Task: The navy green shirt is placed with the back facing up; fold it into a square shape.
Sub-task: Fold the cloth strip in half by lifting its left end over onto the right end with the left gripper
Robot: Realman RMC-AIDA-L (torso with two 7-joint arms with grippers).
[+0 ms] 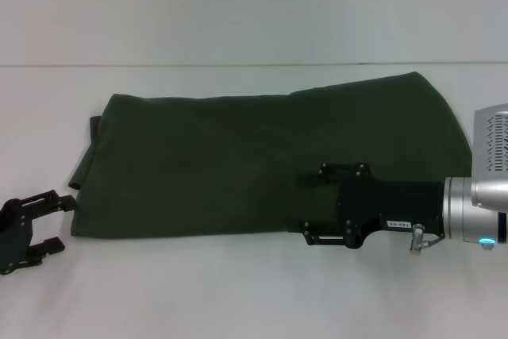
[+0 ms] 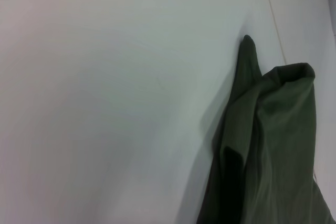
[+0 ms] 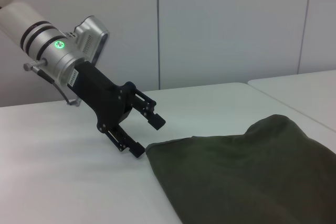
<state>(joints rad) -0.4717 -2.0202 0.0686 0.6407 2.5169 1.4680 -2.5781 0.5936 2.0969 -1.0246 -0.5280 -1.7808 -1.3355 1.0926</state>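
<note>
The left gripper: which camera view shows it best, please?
The right wrist view shows the left gripper best: whole, side-on, fingers apart, just off the edge of the navy green shirt. The head view cuts it at the picture's corner. The left wrist view shows none of it, only shirt and table.

Plain dark olive-green shirt, white table

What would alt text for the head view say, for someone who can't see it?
A dark green shirt, folded lengthwise, lies across a white table. The right pincer hovers open over its near edge; the left pincer waits open, just off its left end.
</note>
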